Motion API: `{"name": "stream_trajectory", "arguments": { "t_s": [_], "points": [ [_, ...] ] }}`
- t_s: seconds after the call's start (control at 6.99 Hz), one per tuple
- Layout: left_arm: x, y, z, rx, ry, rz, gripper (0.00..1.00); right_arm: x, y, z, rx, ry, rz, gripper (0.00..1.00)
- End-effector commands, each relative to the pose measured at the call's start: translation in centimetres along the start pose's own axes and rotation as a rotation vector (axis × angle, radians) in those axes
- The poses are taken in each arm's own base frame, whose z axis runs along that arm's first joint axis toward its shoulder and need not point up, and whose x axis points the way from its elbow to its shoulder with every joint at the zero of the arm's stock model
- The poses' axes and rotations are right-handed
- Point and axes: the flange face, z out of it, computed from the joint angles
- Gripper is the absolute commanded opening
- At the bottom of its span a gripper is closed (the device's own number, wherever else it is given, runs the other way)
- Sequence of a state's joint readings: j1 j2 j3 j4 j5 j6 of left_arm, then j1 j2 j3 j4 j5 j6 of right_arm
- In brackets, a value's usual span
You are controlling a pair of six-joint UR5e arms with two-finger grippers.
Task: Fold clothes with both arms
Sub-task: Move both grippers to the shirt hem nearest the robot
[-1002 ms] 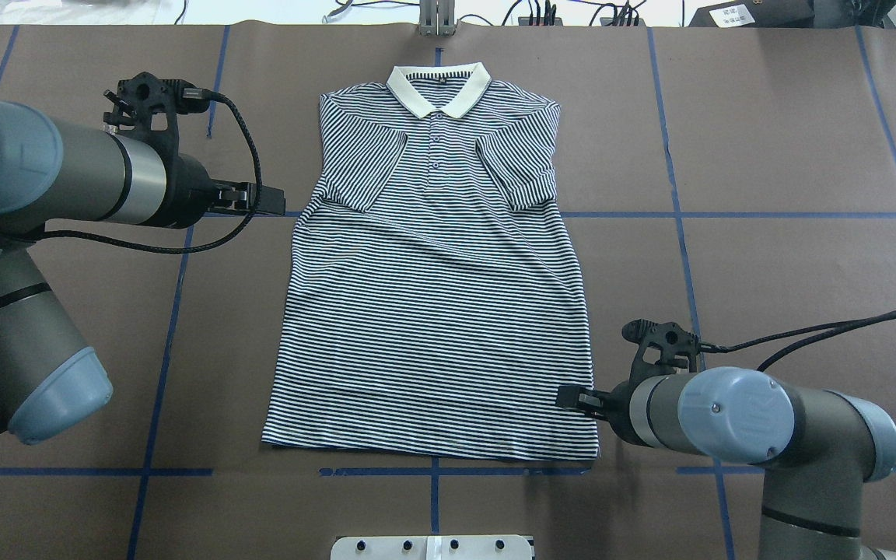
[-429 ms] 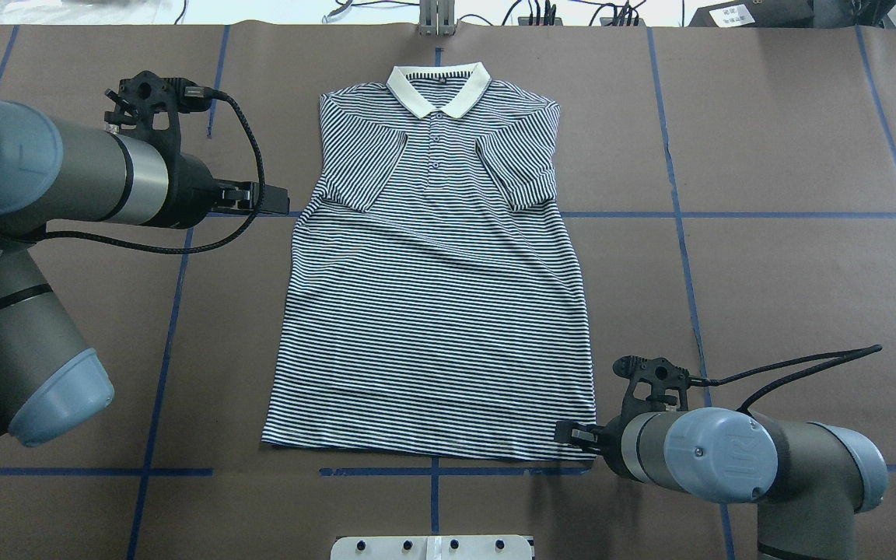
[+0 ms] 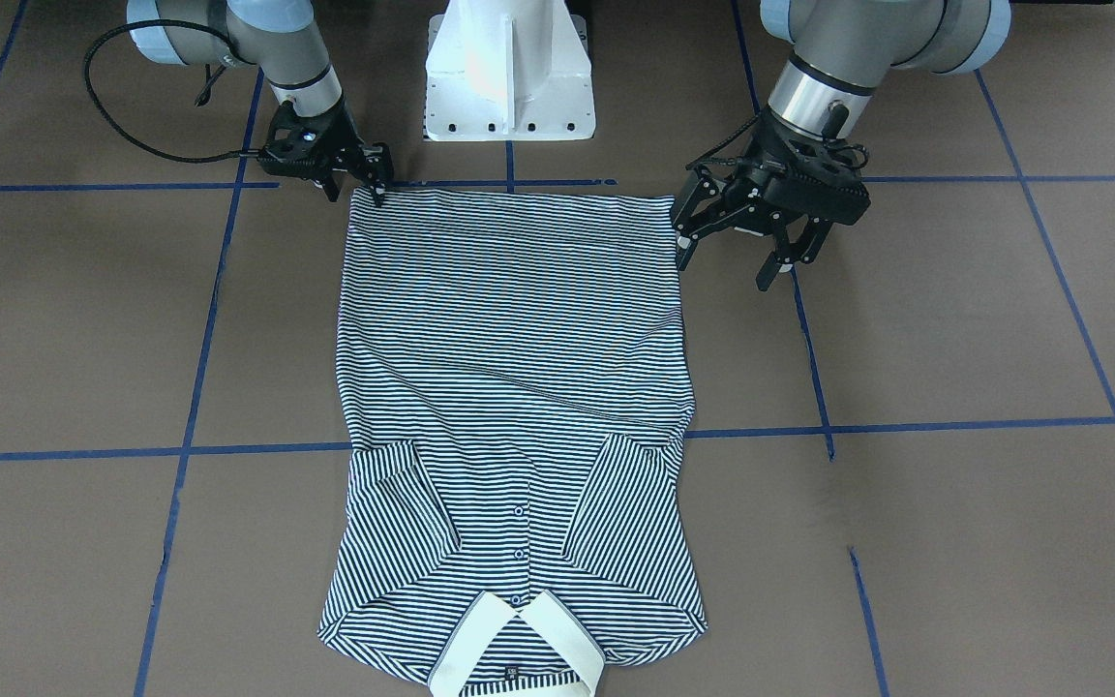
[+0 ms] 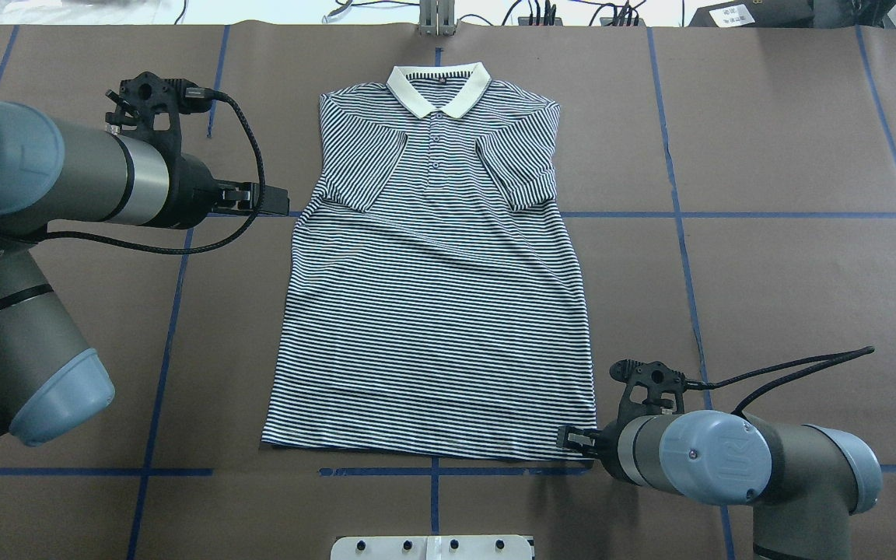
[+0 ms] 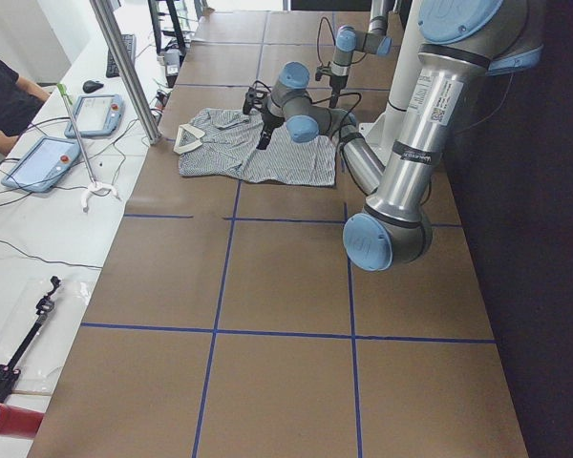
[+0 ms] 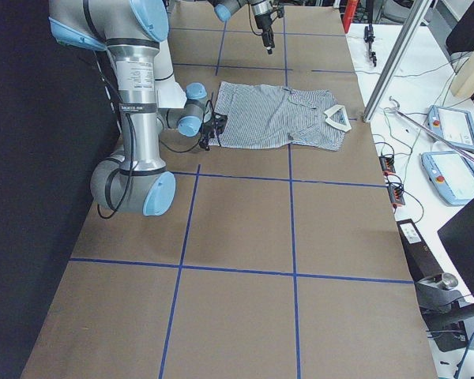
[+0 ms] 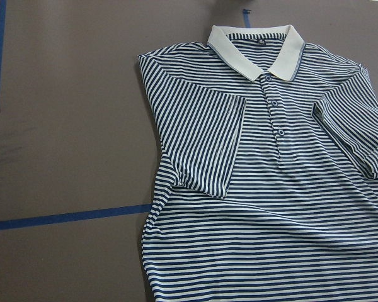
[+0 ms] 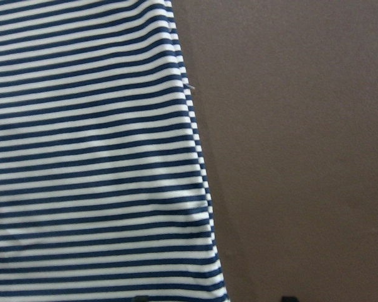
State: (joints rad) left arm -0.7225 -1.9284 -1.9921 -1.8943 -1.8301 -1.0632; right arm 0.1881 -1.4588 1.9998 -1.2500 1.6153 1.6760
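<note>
Left gripper (image 4: 275, 204): jaws spread wide, holding nothing. It hangs well above the table (image 4: 767, 140), just off the shirt's left side at sleeve level. Its wrist camera looks down on the collar and buttons from height, so you are nowhere near contact on this side.

Polo shirt (image 4: 432, 311): flat, face up, centred on the brown table. The collar (image 4: 438, 87) is at the end away from the robot and the hem (image 4: 432, 451) is nearest its base. Both sleeves (image 4: 362, 159) are already turned in over the chest. The body is smooth apart from shallow ripples below the sleeves.

Right gripper (image 4: 575, 438): down low at the hem corner on the robot's right, fingers apart and empty. In its wrist view the fingertips (image 8: 288, 298) straddle the shirt's side edge, one over stripes and one over bare table. Not yet closed.

Judgement: the step in hand looks like taking the hem corners for a hem-to-collar fold. To do it well:
- Right side: get one finger under both layers before you close. A pinch on the top layer alone would peel front from back.
- Bite just inside the corner, not on the very edge, or the knit may slip out.
- Left side: bring that gripper down to the matching hem corner before any lift. Raising one corner alone would likely drag the cloth askew.
- Lift both evenly with the hem taut between them, and carry it low so the sleeves are not flipped out.
</note>
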Motion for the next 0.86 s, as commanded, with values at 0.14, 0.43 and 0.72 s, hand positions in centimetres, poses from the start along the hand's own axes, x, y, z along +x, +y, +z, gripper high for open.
{"name": "stream_trajectory", "arguments": {
  "t_s": [0.14, 0.43, 0.72],
  "points": [
    [-0.2, 0.0, 0.4, -0.002, -0.007, -0.002, 1.0, -0.1, 0.0, -0.2, -0.003, -0.001, -0.004, 0.0],
    [-0.2, 0.1, 0.5, -0.004, -0.008, -0.001, 1.0, -0.4, 0.0, -1.1, 0.0, 0.0, -0.003, 0.0],
    [-0.3, 0.1, 0.9, -0.005, -0.01, -0.001, 1.0, -0.7, 0.0, -1.2, -0.002, -0.006, -0.003, 0.0]
  ]
}}
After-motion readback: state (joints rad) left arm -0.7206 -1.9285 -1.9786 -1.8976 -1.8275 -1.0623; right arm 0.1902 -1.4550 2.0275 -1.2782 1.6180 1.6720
